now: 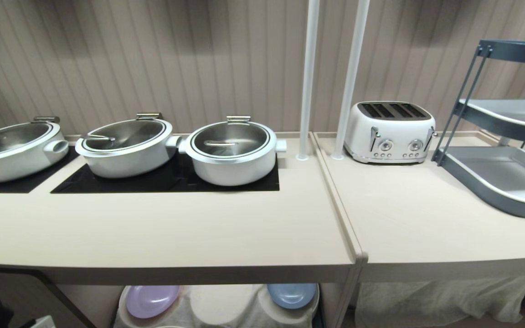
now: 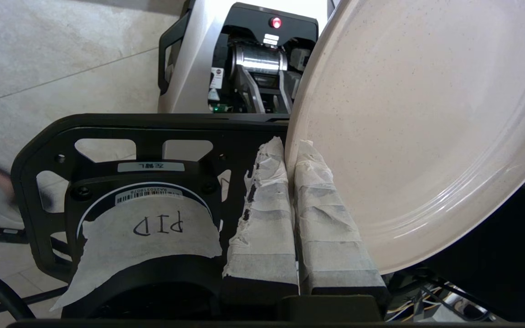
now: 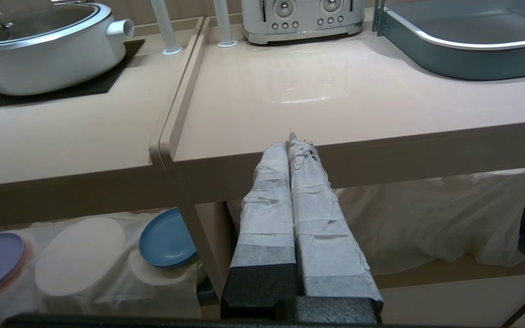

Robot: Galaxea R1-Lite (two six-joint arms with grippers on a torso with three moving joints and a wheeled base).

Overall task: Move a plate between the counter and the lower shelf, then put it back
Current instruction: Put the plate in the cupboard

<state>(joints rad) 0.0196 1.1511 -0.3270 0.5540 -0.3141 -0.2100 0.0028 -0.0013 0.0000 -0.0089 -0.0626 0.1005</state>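
Note:
My left gripper (image 2: 290,148) is shut on the rim of the cream plate (image 2: 417,127), which is tilted, face up, above the floor and the robot's base; neither shows in the head view. The pale beige counter (image 1: 198,228) stretches across that view. Beneath it, the lower shelf (image 1: 226,305) is draped in white cloth over round mounds. My right gripper (image 3: 292,141) is shut on nothing and parked in front of the counter's (image 3: 335,91) front edge, above the lower shelf (image 3: 80,255).
On the shelf cloth lie a lilac plate (image 1: 151,300) and a blue plate (image 1: 292,294). Three white pots (image 1: 233,152) sit on black hobs. To the right are two white poles (image 1: 308,77), a toaster (image 1: 388,132) and a grey-blue tray rack (image 1: 504,177).

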